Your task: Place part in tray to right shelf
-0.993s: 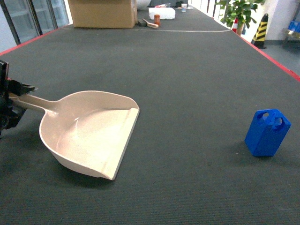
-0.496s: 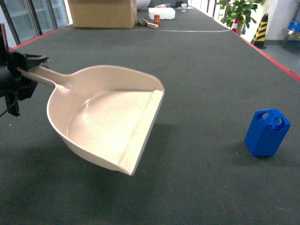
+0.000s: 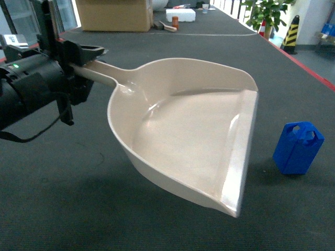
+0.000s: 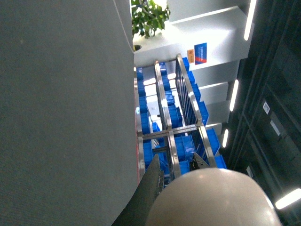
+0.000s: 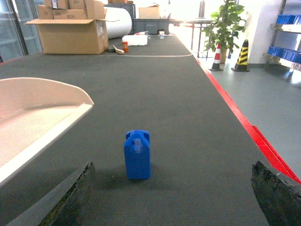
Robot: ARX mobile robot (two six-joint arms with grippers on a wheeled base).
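Note:
The beige tray [image 3: 193,136] hangs above the dark mat, tilted, with its front lip toward the right. My left gripper [image 3: 86,67] is shut on the tray's handle [image 3: 107,73]; the left wrist view shows the rounded handle end [image 4: 211,197] between the two fingers of that gripper [image 4: 178,162]. The blue part [image 3: 298,148] stands upright on the mat, right of the tray's lip and apart from it. In the right wrist view my right gripper [image 5: 171,188] is wide open and holds nothing. The part [image 5: 137,155] stands ahead of it, nearer its left finger, and the tray [image 5: 37,117] is at the left. The right shelf is in view at the top right.
A cardboard box [image 3: 115,14], a white foam box [image 3: 180,14] and small items stand at the mat's far end. A red edge strip [image 3: 309,68] bounds the mat on the right, with a plant [image 3: 267,13] and a striped cone [image 3: 291,34] beyond. Steel racking with blue crates [image 4: 174,117] shows in the left wrist view.
My left gripper has lifted the tray off the mat and carried it up and to the right, closer to the part. The part has not moved.

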